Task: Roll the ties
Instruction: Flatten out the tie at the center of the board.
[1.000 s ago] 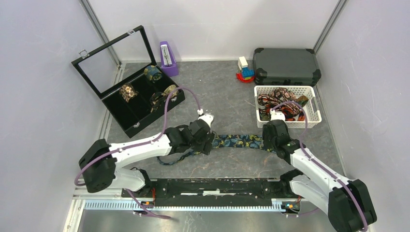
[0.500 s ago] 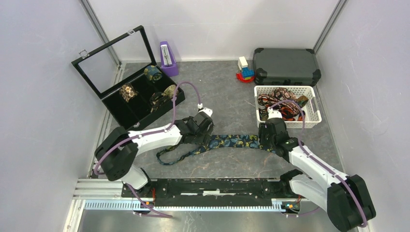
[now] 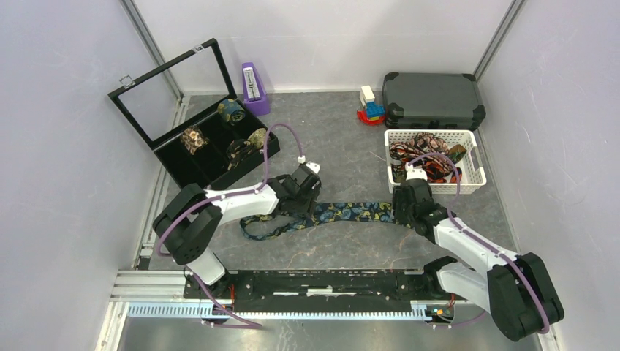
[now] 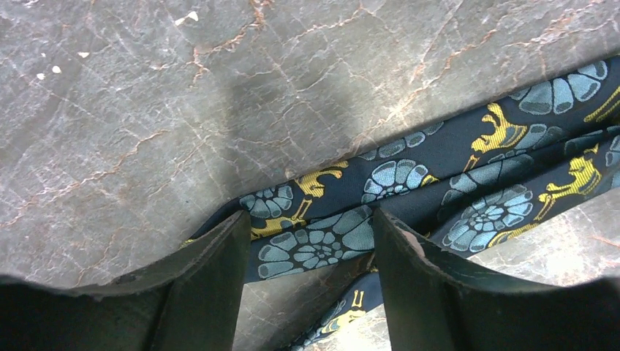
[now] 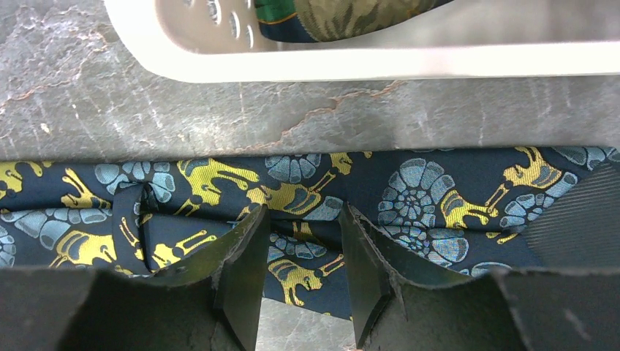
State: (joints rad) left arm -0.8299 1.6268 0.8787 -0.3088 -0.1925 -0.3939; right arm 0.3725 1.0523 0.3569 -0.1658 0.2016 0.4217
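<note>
Mid-frame, the left gripper (image 4: 311, 219) and right gripper (image 5: 305, 214) stand with fingers parted astride the navy tie (image 3: 358, 213); best to pinch squarely, keeping the fabric flat and taut.

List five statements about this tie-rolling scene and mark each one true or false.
1. The dark navy paisley fabric tie lies stretched out on the grey stone-look table. True.
2. The white plastic basket is empty. False: it holds loose ties.
3. The black display box has its lid shut. False: the lid stands open, and rolled ties sit in its compartments.
4. The left gripper has its fingers apart, and the navy tie shows between them. True.
5. The navy tie is already rolled into a coil. False: it is a long loose strip.
</note>
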